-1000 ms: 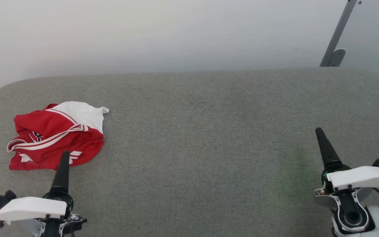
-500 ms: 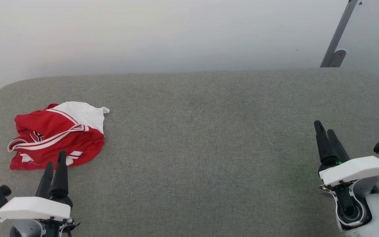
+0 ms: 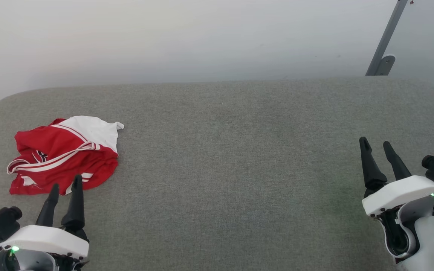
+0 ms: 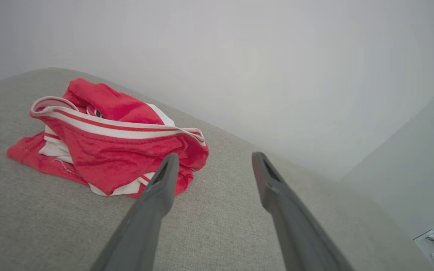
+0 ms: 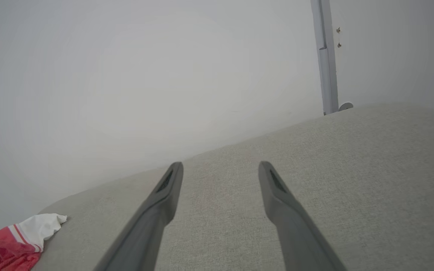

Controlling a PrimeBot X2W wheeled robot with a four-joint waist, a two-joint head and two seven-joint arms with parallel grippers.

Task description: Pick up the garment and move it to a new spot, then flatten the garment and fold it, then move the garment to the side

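So, what's new here: over the last second both wrists have rolled. Each gripper showed edge-on as a single dark spike, and now you see two fingers side by side. The left gripper (image 3: 66, 182) is spread wide with nothing between its fingers, and so is the right gripper (image 3: 375, 142). The garment (image 3: 64, 154) hasn't budged at all.

My read is that this is still the lineup before the first pick. Nothing is grabbed yet, so moving, flattening and folding are all still to come.

With the garment as the reference, the left gripper sits just at its near edge, fingers pointing into the heap. It isn't touching as far as I can tell. The right gripper is well away from the garment, far off to its right over bare padding. A grey metal post (image 3: 384, 41) stands beyond that, farthest from the garment.

As for materials, the garment is a soft, crumpled red lump with a white sleeve poking out the back and striped white-and-red trim looping across it. It's floppy stuff that'll probably sag and drag when lifted. It lies on a grey woven pad (image 3: 232, 150) with rounded corners, and the weave looks a bit grippy. The fingers are long, dark, tapered cones on white housings.
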